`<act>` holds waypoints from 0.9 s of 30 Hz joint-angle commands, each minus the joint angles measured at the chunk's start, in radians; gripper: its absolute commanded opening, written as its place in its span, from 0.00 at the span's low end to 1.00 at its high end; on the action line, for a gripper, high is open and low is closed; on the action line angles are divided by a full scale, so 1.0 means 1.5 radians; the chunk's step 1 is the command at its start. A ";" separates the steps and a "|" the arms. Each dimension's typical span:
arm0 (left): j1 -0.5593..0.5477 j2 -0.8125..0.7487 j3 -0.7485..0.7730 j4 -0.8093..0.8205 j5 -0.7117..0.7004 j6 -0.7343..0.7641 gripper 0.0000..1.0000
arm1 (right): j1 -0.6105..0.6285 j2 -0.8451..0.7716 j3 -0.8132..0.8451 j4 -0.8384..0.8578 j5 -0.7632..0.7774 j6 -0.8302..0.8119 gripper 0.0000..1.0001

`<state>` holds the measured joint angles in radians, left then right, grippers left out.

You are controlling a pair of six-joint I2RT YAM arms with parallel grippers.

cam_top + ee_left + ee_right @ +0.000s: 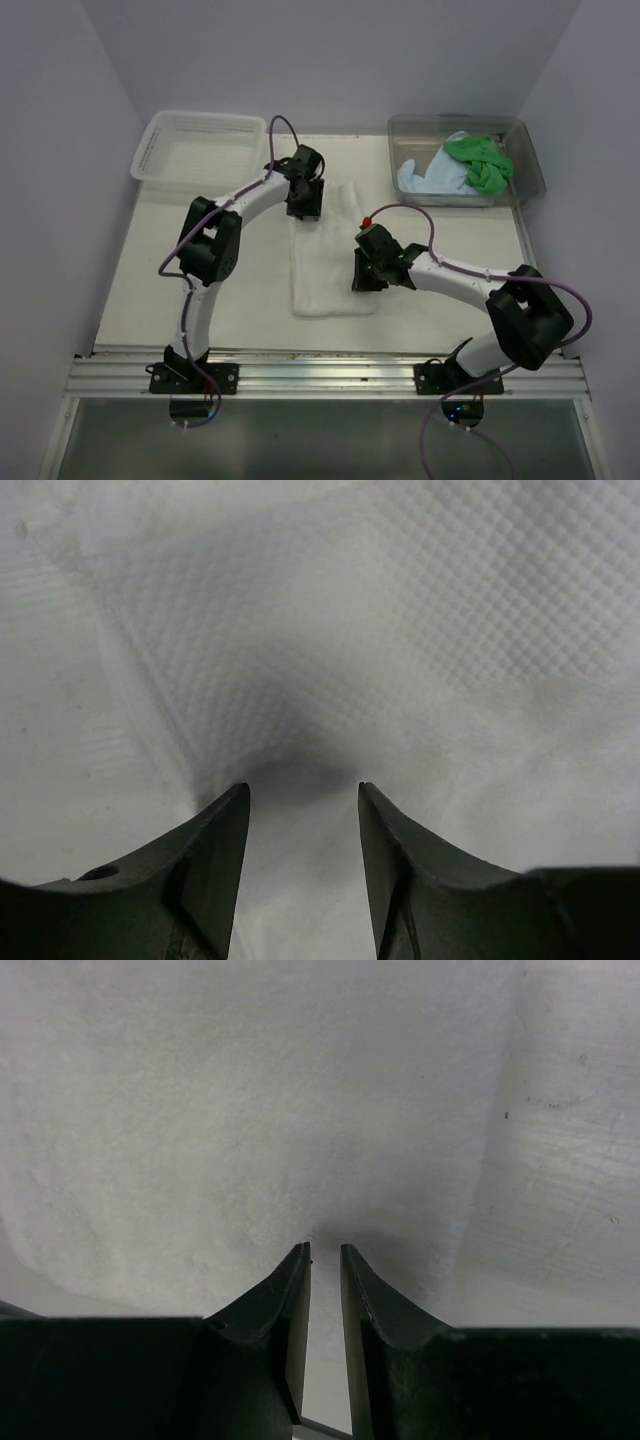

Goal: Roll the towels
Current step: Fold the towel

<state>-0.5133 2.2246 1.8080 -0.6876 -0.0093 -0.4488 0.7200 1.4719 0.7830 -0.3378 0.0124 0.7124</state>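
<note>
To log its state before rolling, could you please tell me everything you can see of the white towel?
The white towel is soft cloth with a fine waffle-like weave, apparently folded into a long strip, not yet rolled. It lies flat on the table between the arms, running near to far. The left hand is down on its far end, fingers apart; the right hand meets its right edge, fingers almost together. Whether either grips it is unclear.

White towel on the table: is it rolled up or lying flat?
Flat. The white towel lies as one long flat rectangle on the table; no rolled part is visible.
</note>
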 commanded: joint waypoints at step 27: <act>-0.112 -0.347 -0.574 0.215 0.134 -0.118 0.45 | -0.190 0.560 0.724 -0.150 -0.023 -0.111 0.18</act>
<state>-0.6849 1.6554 0.9440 -0.4419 0.2234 -0.6437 0.4461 2.2810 1.8194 -0.5121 0.0032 0.5415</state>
